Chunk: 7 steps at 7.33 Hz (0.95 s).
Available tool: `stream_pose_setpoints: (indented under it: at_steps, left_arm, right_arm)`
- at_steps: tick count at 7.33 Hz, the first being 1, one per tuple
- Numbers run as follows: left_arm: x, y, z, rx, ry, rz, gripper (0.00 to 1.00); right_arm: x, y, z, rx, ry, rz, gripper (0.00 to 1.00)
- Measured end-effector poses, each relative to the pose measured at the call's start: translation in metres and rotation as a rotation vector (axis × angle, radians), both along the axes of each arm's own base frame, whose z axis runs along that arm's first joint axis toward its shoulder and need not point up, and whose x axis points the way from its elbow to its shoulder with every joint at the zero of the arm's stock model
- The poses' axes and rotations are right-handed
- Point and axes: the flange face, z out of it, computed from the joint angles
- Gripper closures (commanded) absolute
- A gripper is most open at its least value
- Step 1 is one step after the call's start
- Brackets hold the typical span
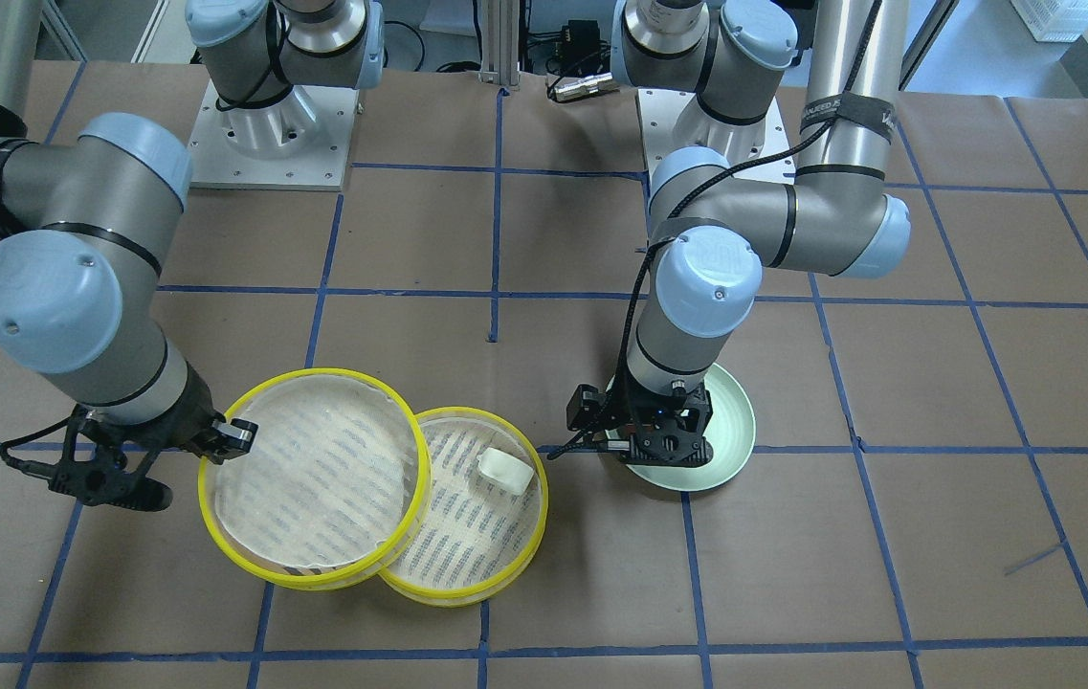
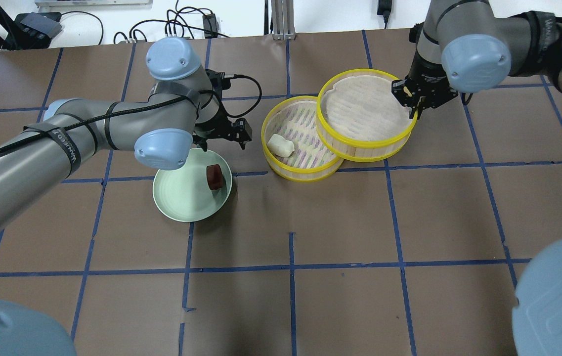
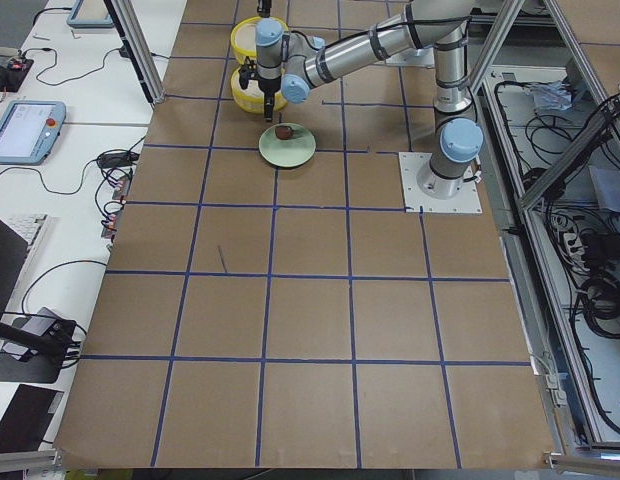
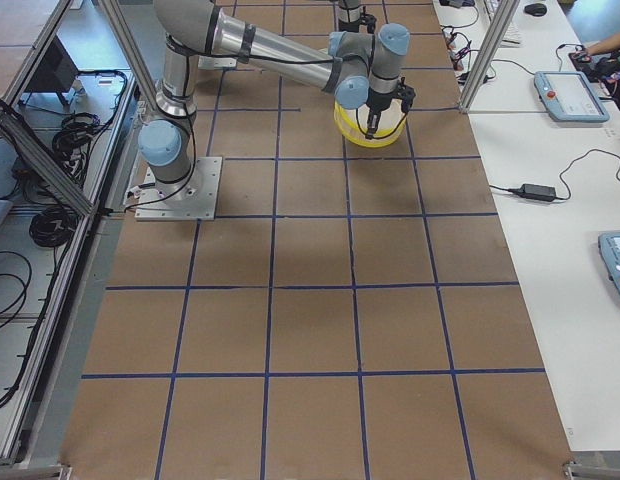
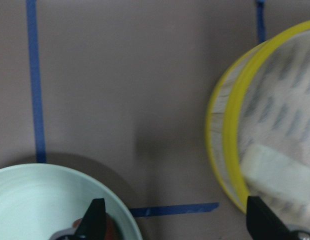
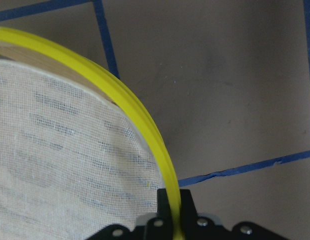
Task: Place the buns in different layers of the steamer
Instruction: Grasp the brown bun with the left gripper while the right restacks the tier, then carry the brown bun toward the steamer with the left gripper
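Note:
The white bun lies in the lower steamer layer. The upper steamer layer is empty and overlaps the lower one's side. My right gripper is shut on the upper layer's yellow rim. The dark reddish-brown bun lies on the pale green plate. My left gripper is open and empty above the plate's edge nearest the steamer. The brown bun peeks in by its finger.
The brown paper table carries a grid of blue tape lines. The plate stands about a hand's width from the lower layer. The arm bases are at the robot's side. Cables and desks lie beyond the table's edges.

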Motion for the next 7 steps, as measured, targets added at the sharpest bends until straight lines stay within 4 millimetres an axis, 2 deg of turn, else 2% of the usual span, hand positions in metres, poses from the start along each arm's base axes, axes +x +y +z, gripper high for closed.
stream_pose_setpoints:
  at_steps: [1,3,4,7]
  left_arm:
    - [0.008,0.012,-0.016,0.036,-0.005,0.008,0.14]
    - [0.013,0.020,-0.027,0.062,-0.007,0.014,0.83]
    - [0.013,0.020,-0.028,0.064,-0.007,0.020,0.98]
    - [0.012,0.009,-0.019,0.023,0.001,0.067,1.00]
  right_arm:
    - [0.026,0.004,0.001,-0.017,0.001,-0.020,0.92]
    - [0.070,0.013,0.001,-0.047,0.000,-0.047,0.92]
    - [0.086,0.016,-0.001,-0.054,0.000,-0.062,0.92]
    - [0.104,0.017,-0.013,-0.060,0.005,-0.089,0.91]
